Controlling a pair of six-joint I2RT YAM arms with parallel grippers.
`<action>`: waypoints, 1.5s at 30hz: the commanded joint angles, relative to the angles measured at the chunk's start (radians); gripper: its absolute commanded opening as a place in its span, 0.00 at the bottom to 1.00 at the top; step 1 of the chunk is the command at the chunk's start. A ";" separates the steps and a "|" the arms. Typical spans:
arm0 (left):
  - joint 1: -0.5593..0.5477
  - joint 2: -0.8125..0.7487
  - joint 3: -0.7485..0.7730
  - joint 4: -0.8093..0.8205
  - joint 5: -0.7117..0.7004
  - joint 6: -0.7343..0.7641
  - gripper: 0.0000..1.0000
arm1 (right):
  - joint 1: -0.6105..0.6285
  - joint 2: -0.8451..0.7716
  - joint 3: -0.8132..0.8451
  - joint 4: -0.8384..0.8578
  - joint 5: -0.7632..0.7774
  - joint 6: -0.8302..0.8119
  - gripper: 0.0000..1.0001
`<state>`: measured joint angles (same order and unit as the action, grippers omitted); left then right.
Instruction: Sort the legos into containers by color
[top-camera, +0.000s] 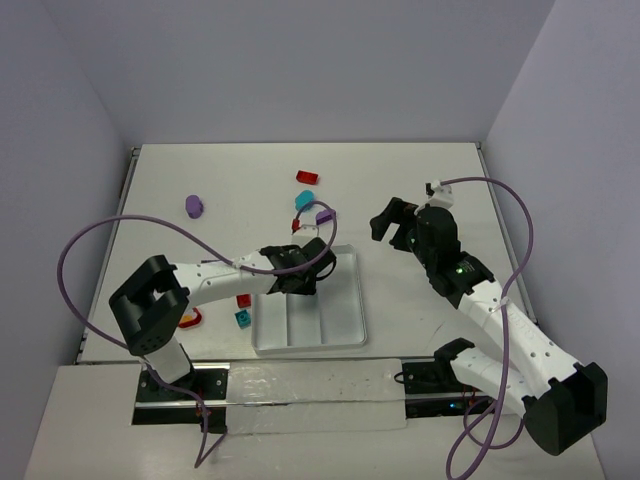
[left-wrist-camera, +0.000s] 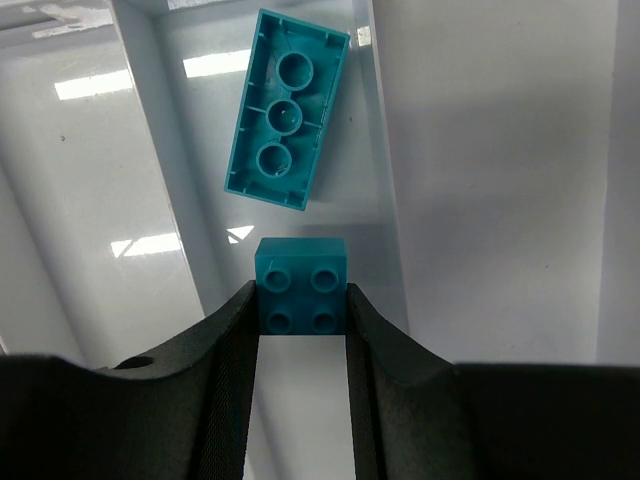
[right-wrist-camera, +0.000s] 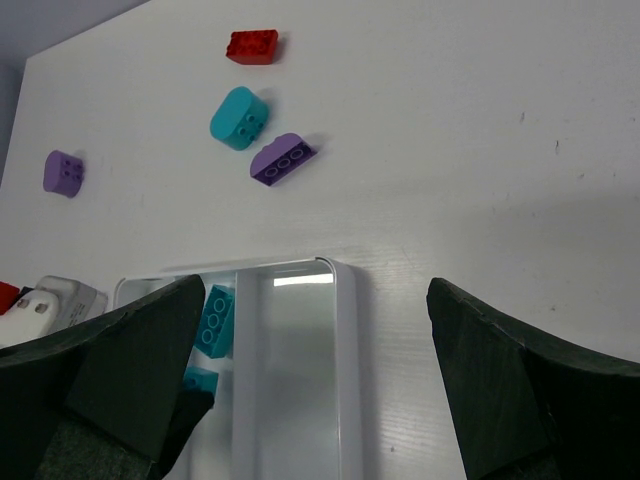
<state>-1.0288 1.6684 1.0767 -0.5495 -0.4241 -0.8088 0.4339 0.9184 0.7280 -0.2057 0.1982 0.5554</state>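
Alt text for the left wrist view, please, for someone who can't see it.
The left gripper clamps a small teal brick, studs facing the camera, over the white tray. Beyond it, a long teal brick lies upside down in one tray compartment.

Left tool (left-wrist-camera: 300, 292): long teal brick (left-wrist-camera: 288, 110) close ahead, tray divider (left-wrist-camera: 165, 170) alongside.
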 joint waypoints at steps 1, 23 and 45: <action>-0.014 0.014 0.024 0.018 -0.044 -0.022 0.55 | -0.003 -0.016 0.010 0.011 0.013 0.006 1.00; 0.078 -0.559 -0.262 -0.324 -0.083 -0.561 0.86 | -0.002 0.006 -0.017 0.064 -0.039 0.021 1.00; 0.161 -0.689 -0.508 -0.334 -0.049 -0.743 0.75 | -0.003 0.000 -0.050 0.090 -0.083 0.043 1.00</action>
<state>-0.8915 0.9604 0.5647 -0.9312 -0.4706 -1.5860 0.4339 0.9249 0.6823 -0.1637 0.1246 0.5871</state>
